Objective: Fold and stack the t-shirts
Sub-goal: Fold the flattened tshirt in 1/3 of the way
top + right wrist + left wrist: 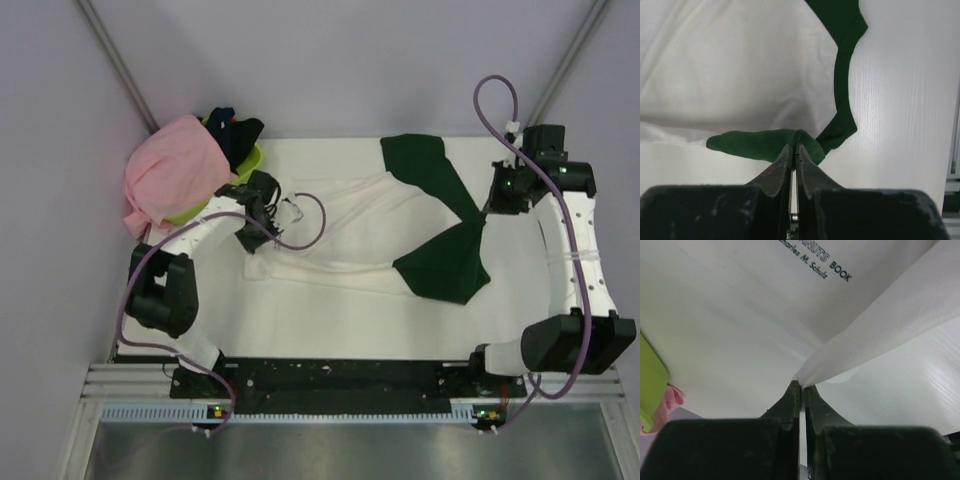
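My L claw (801,385) pinches the white cloth t-shirt w/ dark green sleeves (340,230), spread mid bench (330,325); my R claw (793,146) pinches its green part nr right edge. Far-left corner: plain pink t-shirt (175,170) drapes lime-green plastic basket (251,160).

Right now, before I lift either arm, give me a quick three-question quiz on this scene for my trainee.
1. True or false: the left gripper is open and empty.
2. The right gripper pinches the white t-shirt at: A) white cloth, B) green cloth, C) black lettering?
3. Fill in: the pink t-shirt is draped over the ____.
Key: 1 false, it is shut on white cloth; 2 B; 3 lime-green basket.
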